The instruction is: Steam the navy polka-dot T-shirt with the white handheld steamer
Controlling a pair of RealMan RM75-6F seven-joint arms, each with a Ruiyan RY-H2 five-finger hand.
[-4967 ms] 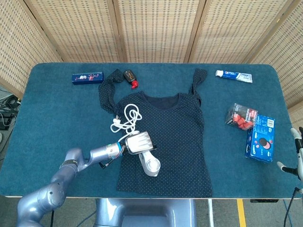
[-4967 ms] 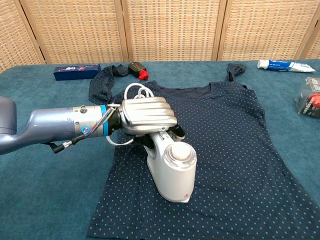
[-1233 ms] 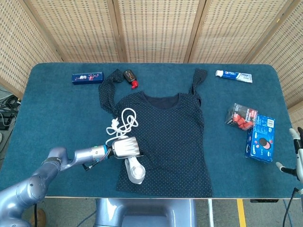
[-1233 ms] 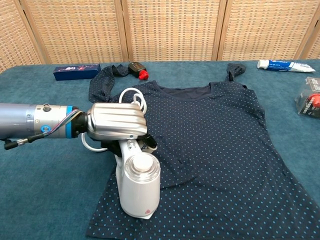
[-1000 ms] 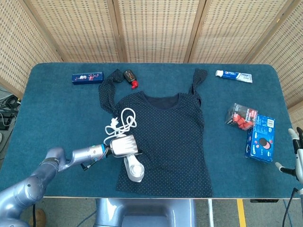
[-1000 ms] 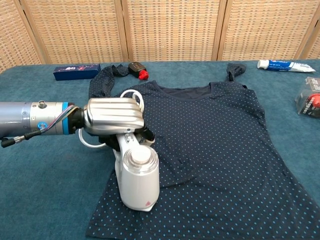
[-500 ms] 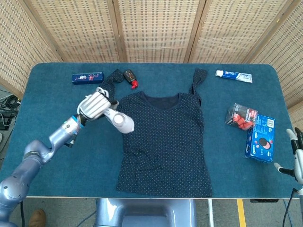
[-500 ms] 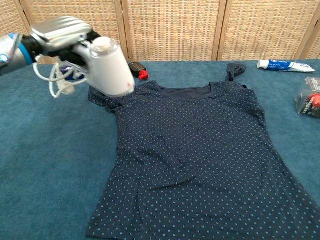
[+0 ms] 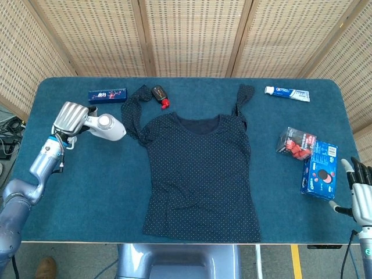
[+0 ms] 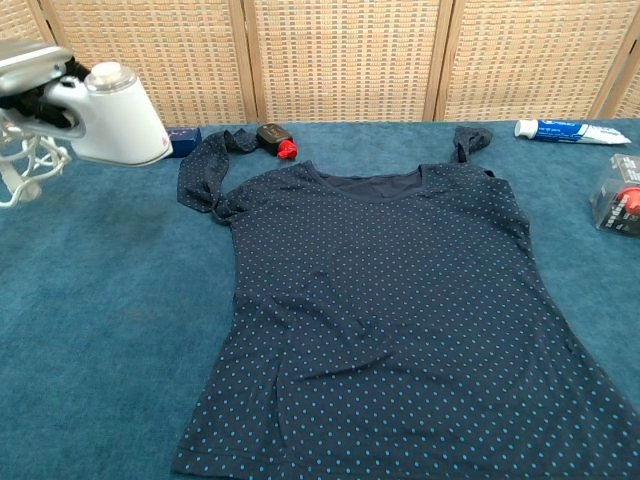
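Left hand [image 9: 71, 118] grips white handheld steamer [image 9: 108, 127] at left of frame, lifted off the table [image 9: 87, 174].
Steamer head points right toward the navy polka-dot T-shirt [image 9: 200, 174], which lies flat at frame centre, apart from it. Right hand [image 9: 360, 195] at lower right edge, fingers spread, holding nothing.
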